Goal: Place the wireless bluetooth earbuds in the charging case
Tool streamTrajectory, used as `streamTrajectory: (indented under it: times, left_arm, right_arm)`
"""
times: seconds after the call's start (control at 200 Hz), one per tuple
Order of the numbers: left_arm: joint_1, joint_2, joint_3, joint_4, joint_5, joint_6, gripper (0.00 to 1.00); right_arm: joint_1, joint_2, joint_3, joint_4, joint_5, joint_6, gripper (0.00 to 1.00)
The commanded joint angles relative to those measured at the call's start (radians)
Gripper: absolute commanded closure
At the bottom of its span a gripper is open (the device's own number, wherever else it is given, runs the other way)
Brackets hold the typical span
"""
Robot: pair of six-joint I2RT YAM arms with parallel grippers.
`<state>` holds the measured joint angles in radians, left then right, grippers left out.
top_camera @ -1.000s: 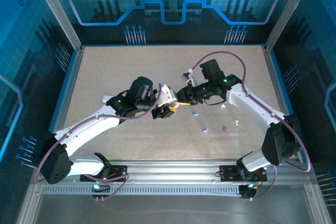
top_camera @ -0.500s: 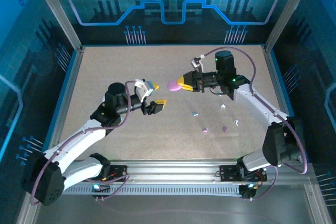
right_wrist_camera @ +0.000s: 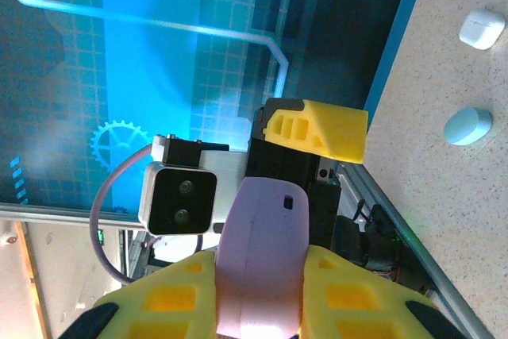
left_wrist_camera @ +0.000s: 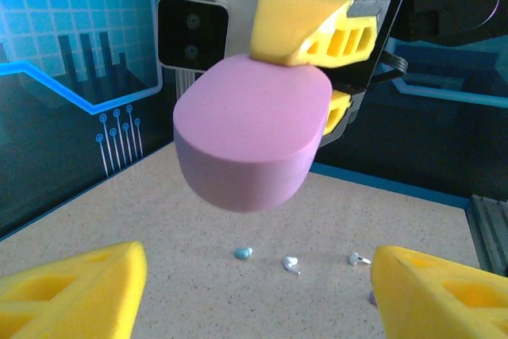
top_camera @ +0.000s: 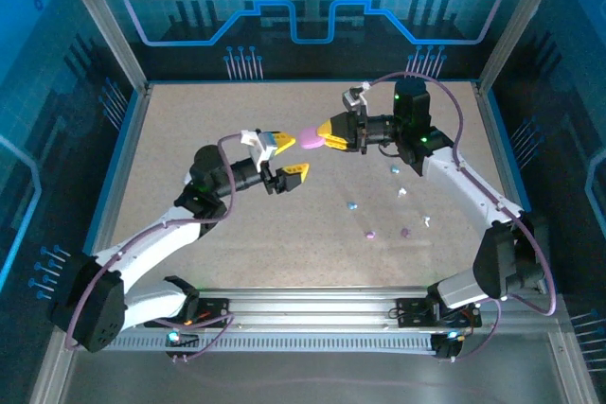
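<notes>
The pink charging case (top_camera: 310,140) hangs in the air over the middle of the table, with my right gripper (top_camera: 325,132) shut on its far end. The right wrist view has the case (right_wrist_camera: 262,252) upright between the two yellow fingers. My left gripper (top_camera: 290,159) stands open just left of and below the case, not touching it. From the left wrist, the case (left_wrist_camera: 250,132) floats ahead of the spread gripper (left_wrist_camera: 258,299). Tiny earbuds lie on the table beyond: a teal one (left_wrist_camera: 243,252), a white one (left_wrist_camera: 290,263) and another white one (left_wrist_camera: 359,258).
Several more buds are scattered at the right centre of the speckled table (top_camera: 189,120), among them a teal one (top_camera: 352,205) and a purple one (top_camera: 370,233). Two small rounded pieces, one white (right_wrist_camera: 482,28) and one teal (right_wrist_camera: 467,125), lie on the table in the right wrist view.
The two grippers were together high over the table; the right one has lifted the pink case up and back. The left gripper opened, drew away, then swung back toward the case.
</notes>
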<state>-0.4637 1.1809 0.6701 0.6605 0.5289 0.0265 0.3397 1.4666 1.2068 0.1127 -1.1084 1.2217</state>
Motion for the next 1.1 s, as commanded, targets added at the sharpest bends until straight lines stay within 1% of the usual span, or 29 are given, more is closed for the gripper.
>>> streamTrajectory:
  times: [0.0, 0.22, 0.285, 0.445, 0.545, 0.63, 0.715, 0.775, 0.83, 0.86, 0.925, 1.051, 1.091]
  left_arm:
    - [-0.017, 0.022, 0.055, 0.093, 0.035, -0.013, 0.25]
    - [-0.033, 0.046, 0.082, 0.104, 0.049, -0.004, 0.28]
    - [-0.032, 0.051, 0.084, 0.113, 0.049, -0.004, 0.32]
    - [-0.033, 0.065, 0.090, 0.135, 0.043, -0.001, 0.36]
    - [-0.032, 0.077, 0.099, 0.150, 0.042, -0.003, 0.40]
    - [-0.032, 0.086, 0.101, 0.157, 0.039, 0.001, 0.47]
    - [-0.032, 0.090, 0.101, 0.149, 0.040, 0.009, 0.58]
    - [-0.032, 0.090, 0.101, 0.133, 0.043, 0.019, 0.63]
    - [-0.033, 0.088, 0.104, 0.112, 0.046, 0.031, 0.67]
    - [-0.033, 0.084, 0.105, 0.093, 0.045, 0.041, 0.69]
    - [-0.032, 0.075, 0.115, 0.036, 0.046, 0.074, 0.71]
    - [-0.033, 0.043, 0.158, -0.154, 0.046, 0.168, 0.72]
    - [-0.033, 0.036, 0.178, -0.226, 0.046, 0.200, 0.72]
  right_arm:
    - [0.007, 0.008, 0.020, 0.036, -0.027, 0.027, 0.79]
    - [0.007, 0.014, 0.008, 0.038, -0.030, 0.024, 0.79]
    - [0.008, 0.017, 0.008, 0.038, -0.036, 0.024, 0.79]
    - [0.016, 0.034, 0.023, 0.022, -0.066, 0.013, 0.79]
    - [0.019, 0.042, 0.028, 0.005, -0.069, 0.000, 0.78]
    - [0.018, 0.047, 0.031, 0.005, -0.072, -0.001, 0.78]
    - [0.018, 0.053, 0.037, 0.004, -0.073, -0.001, 0.78]
    - [0.018, 0.058, 0.040, 0.005, -0.076, -0.001, 0.78]
    - [0.018, 0.060, 0.043, -0.002, -0.073, -0.006, 0.76]
    - [0.018, 0.060, 0.047, -0.013, -0.071, -0.015, 0.72]
    - [0.014, 0.054, 0.069, -0.108, -0.053, -0.091, 0.63]
    - [0.007, 0.060, 0.206, -0.568, 0.040, -0.426, 0.51]
    - [0.007, 0.066, 0.250, -0.684, 0.076, -0.511, 0.47]
